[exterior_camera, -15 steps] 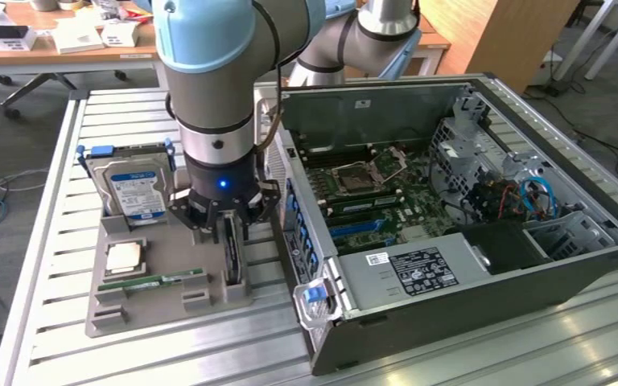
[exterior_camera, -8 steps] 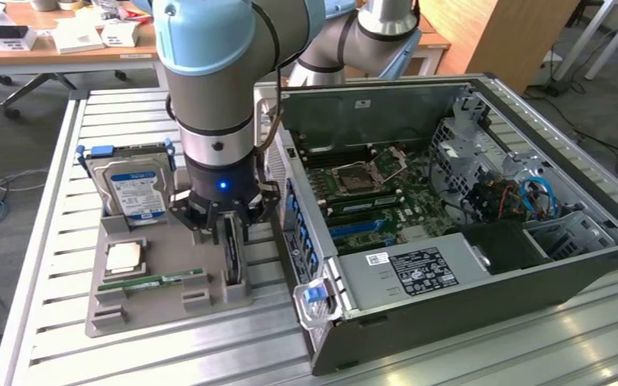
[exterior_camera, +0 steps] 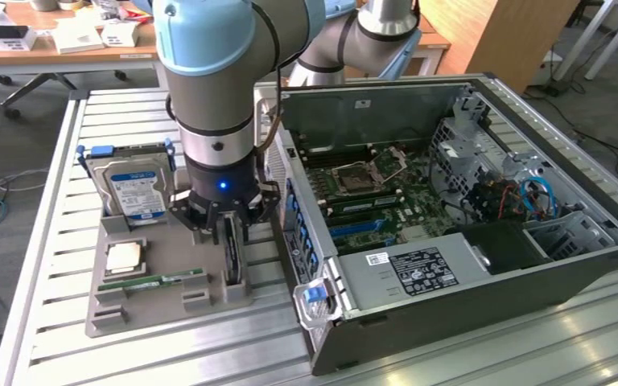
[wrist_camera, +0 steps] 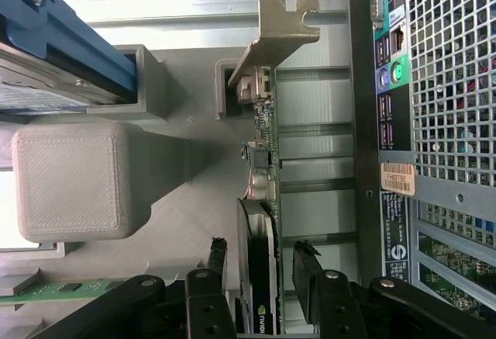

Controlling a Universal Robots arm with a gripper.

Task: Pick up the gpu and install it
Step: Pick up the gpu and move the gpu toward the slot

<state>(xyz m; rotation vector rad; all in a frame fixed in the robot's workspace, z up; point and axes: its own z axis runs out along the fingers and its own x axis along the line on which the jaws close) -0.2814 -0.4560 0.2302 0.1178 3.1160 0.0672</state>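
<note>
The gpu (exterior_camera: 232,259) stands on its edge in a slot of the grey parts holder (exterior_camera: 148,310), just to the exterior view's left of the open computer case (exterior_camera: 481,241). My gripper (exterior_camera: 229,229) is lowered straight over it. In the wrist view the gpu (wrist_camera: 262,160) shows as a thin green board with a silver end bracket (wrist_camera: 280,25) and a black fan shroud. My gripper (wrist_camera: 261,252) is open and straddles the card, one black finger (wrist_camera: 218,255) on each side, with small gaps to the card.
The holder also carries a silver hard drive with a blue label (exterior_camera: 132,189), a CPU (exterior_camera: 125,257) and a green RAM stick (exterior_camera: 164,281). The case lies on its side with motherboard (exterior_camera: 379,197) and power supply (exterior_camera: 422,269) exposed. Its rear panel (wrist_camera: 395,122) is close beside the card.
</note>
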